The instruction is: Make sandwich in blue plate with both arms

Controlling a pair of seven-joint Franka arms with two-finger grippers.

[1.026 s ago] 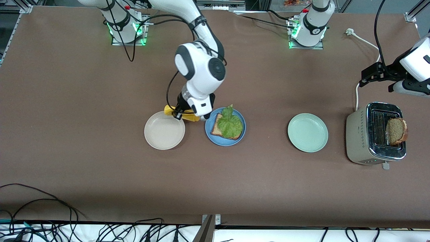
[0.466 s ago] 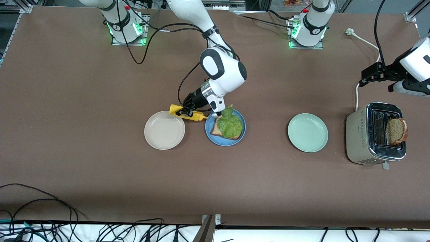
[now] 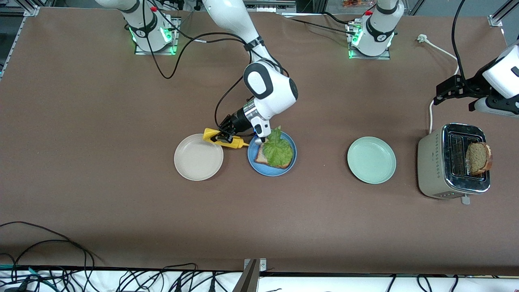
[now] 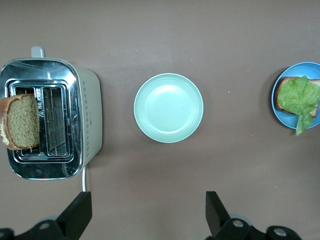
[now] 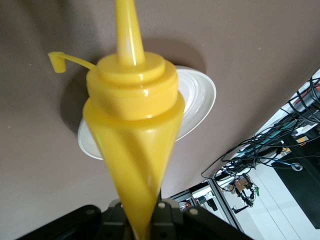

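The blue plate (image 3: pixel 267 172) lies mid-table, with one brown bread slice (image 3: pixel 260 157) on it and a frilly lettuce leaf (image 3: pixel 278 150) on top. My right gripper (image 3: pixel 224 136) is shut on a yellow squeeze bottle (image 3: pixel 234 142). The bottle is tipped on its side, its nozzle at the blue plate's rim beside the beige plate (image 3: pixel 198 157). In the right wrist view the bottle (image 5: pixel 132 130) fills the middle, its sides squeezed in at the right gripper (image 5: pixel 142 216). My left gripper (image 4: pixel 148 210) hangs open and waits over the table by the toaster (image 3: pixel 452 160). A second brown slice (image 3: pixel 478 158) stands in a slot.
A pale green plate (image 3: pixel 371 159) lies between the blue plate and the toaster. The toaster's white cord (image 3: pixel 440 50) runs toward the left arm's base. Cables hang along the table edge nearest the front camera.
My right arm came down a little, turning the bottle while its nozzle still points at the blue plate. The left arm has not moved.
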